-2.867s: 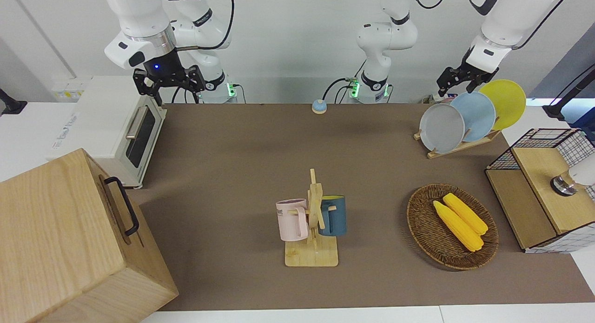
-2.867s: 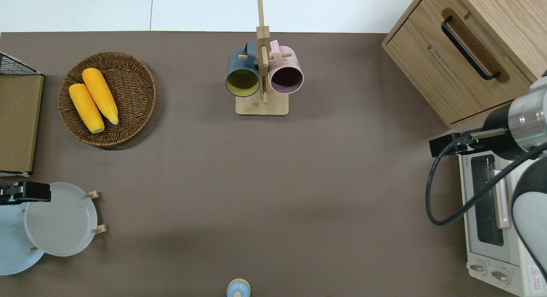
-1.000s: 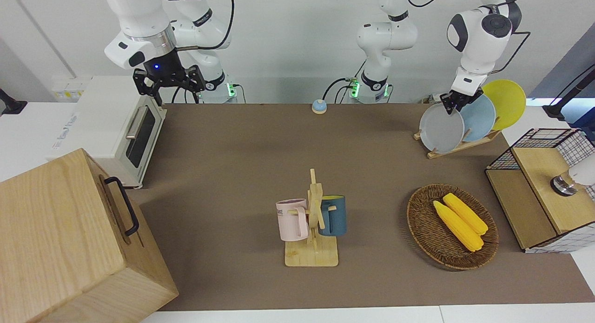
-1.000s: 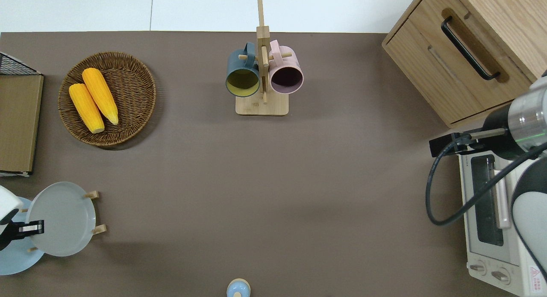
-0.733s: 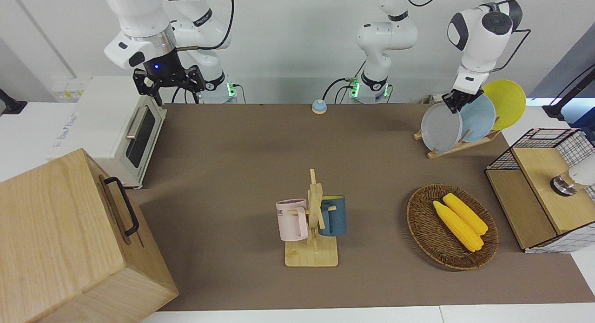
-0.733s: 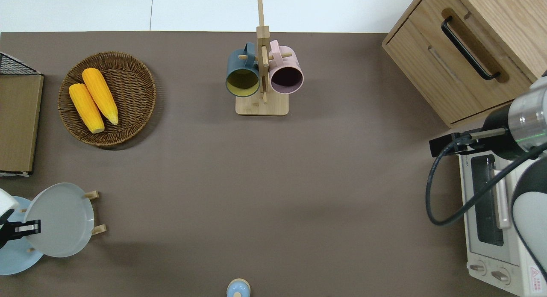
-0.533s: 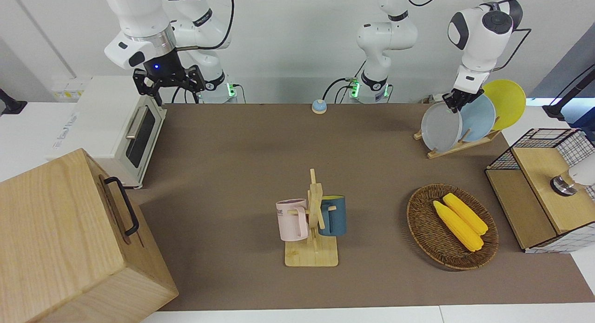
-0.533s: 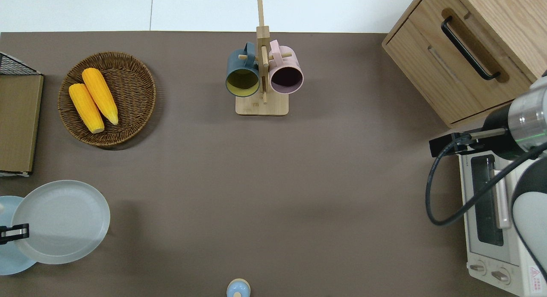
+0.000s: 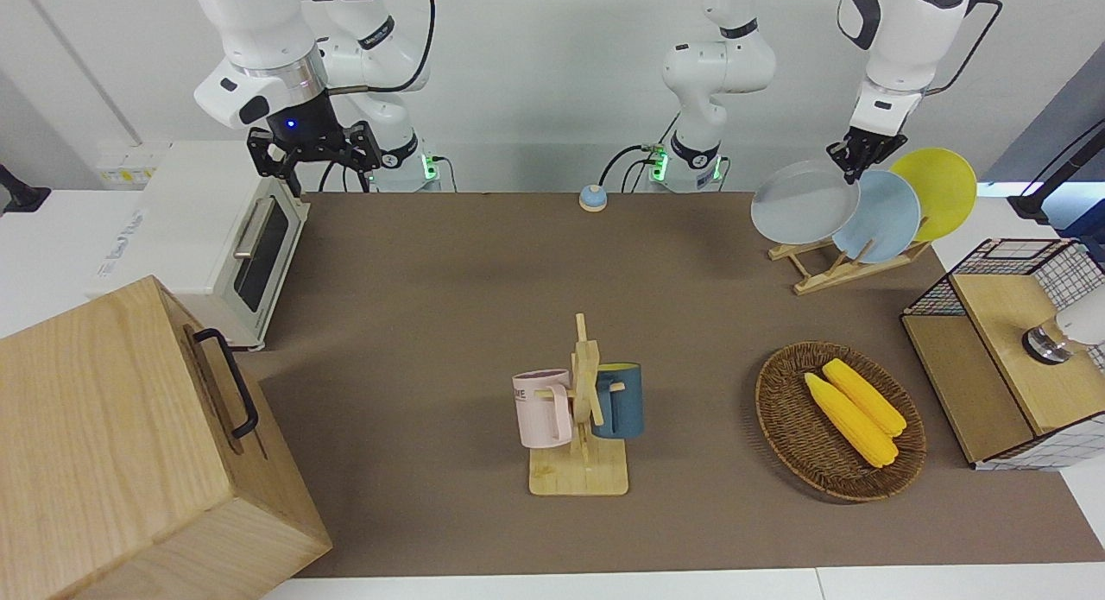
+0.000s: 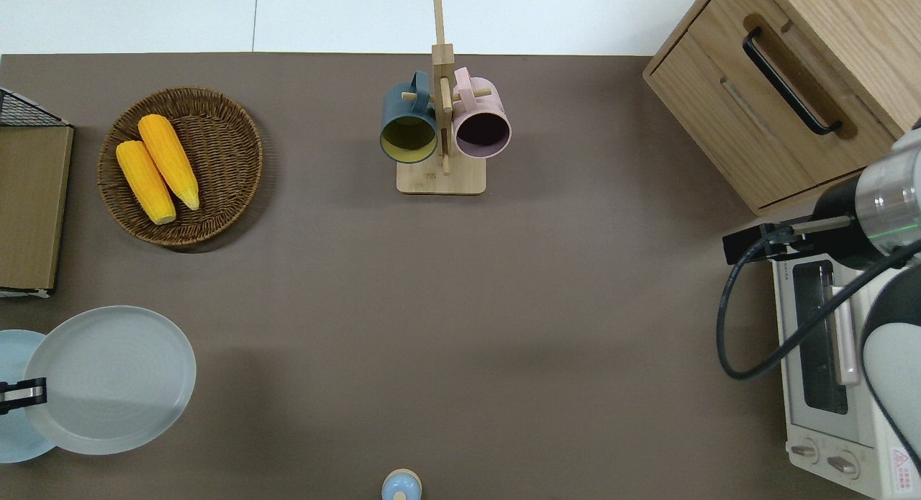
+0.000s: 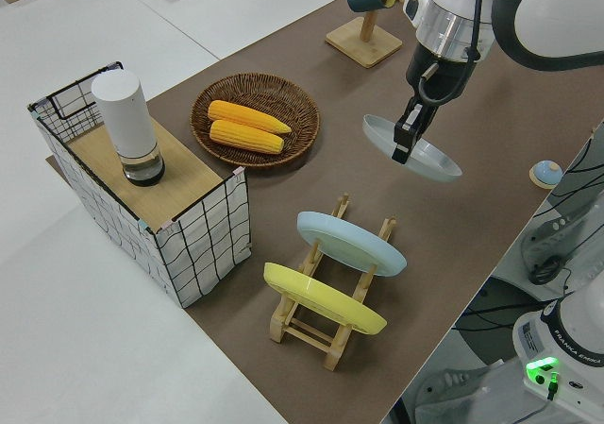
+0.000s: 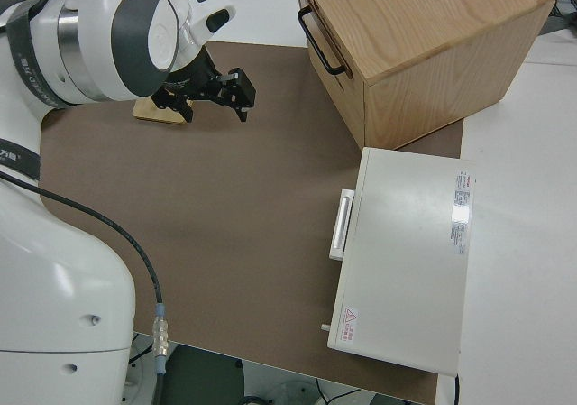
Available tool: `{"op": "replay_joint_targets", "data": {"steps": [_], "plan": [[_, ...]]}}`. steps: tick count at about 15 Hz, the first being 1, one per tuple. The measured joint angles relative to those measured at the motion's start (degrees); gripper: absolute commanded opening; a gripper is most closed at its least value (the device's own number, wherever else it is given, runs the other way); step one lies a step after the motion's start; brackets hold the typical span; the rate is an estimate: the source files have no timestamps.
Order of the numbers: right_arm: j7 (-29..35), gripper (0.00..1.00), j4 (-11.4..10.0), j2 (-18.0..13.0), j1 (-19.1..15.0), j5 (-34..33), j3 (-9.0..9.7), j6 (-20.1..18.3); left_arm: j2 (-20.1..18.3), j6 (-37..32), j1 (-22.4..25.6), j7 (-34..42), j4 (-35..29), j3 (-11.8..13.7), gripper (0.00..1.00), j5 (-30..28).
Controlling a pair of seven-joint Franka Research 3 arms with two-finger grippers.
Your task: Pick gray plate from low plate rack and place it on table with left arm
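Gripping the round pale gray plate (image 9: 805, 202) by its rim, the left arm's small black gripper (image 9: 850, 161) holds it lifted clear of the low wooden-slat plate rack (image 9: 842, 267), tilted, above the brown-matted table (image 9: 449, 289). A light blue plate (image 9: 885, 216) and a yellow plate (image 9: 941, 189) stand in the rack. The right arm is parked, its black gripper (image 9: 315, 154) with fingers spread apart.
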Motion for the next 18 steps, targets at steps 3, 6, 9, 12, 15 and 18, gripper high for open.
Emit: {"op": "replay_joint_targets", "data": {"steps": [3, 6, 9, 12, 15, 18], "plan": [[0.0, 0.983, 0.0, 0.0, 0.0, 0.0, 0.00, 0.0, 0.0, -2.0, -0.1, -2.0, 0.0, -1.2, 0.00, -5.7], [0.0, 0.983, 0.0, 0.0, 0.0, 0.0, 0.00, 0.0, 0.0, -3.3, -0.5, -5.2, -0.6, -3.6, 0.00, -11.2], [0.0, 0.983, 0.0, 0.0, 0.0, 0.0, 0.00, 0.0, 0.3, -3.5, -0.8, -6.3, -2.4, -5.2, 0.00, -15.1], [0.0, 0.983, 0.0, 0.0, 0.0, 0.0, 0.00, 0.0, 1.6, -1.9, -1.7, -6.1, -4.4, -5.3, 0.00, -17.6], [0.0, 0.983, 0.0, 0.0, 0.0, 0.0, 0.00, 0.0, 3.9, 0.8, -2.6, -6.0, -5.8, -5.3, 0.00, -18.4], [0.0, 0.983, 0.0, 0.0, 0.0, 0.0, 0.00, 0.0, 7.7, 3.8, -4.0, -6.0, -6.1, -5.5, 0.00, -19.3]]}}
